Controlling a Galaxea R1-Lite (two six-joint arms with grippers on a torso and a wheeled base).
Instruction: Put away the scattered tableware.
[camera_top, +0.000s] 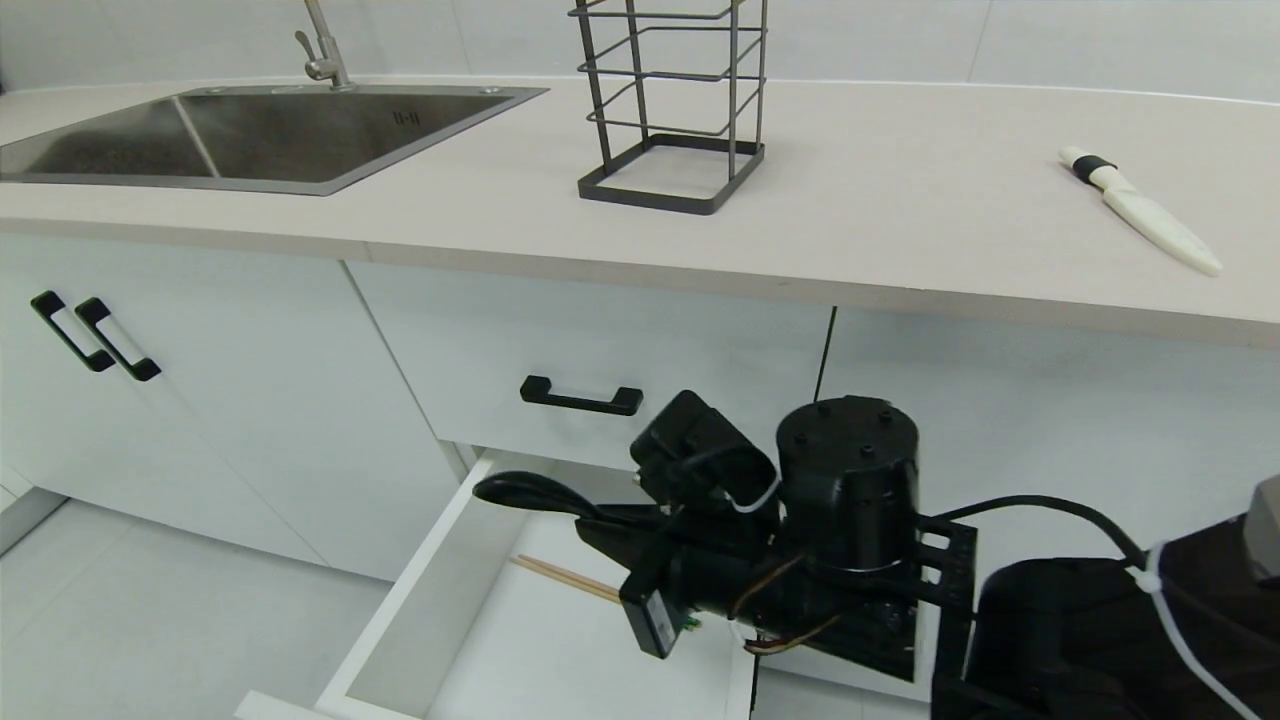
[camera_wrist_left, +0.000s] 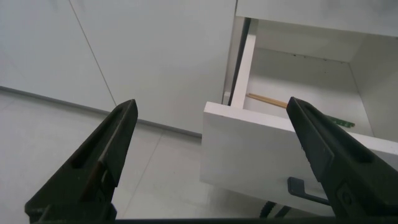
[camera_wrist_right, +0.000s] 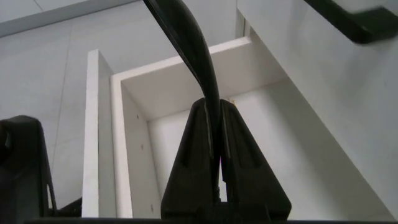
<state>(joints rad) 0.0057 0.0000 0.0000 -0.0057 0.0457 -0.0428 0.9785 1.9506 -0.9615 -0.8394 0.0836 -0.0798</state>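
Right gripper (camera_top: 600, 522) is clamped tight on a black utensil (camera_top: 520, 492), holding it over the open drawer (camera_top: 400, 590), where wooden chopsticks (camera_top: 565, 578) lie. Left gripper (camera_wrist_left: 211, 106) gapes wide, holding nothing, near the drawer front. A white knife (camera_top: 1140, 210) rests on the countertop (camera_top: 900, 200).

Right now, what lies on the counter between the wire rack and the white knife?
Nothing: in the head view the countertop between the wire rack and the white knife is bare.
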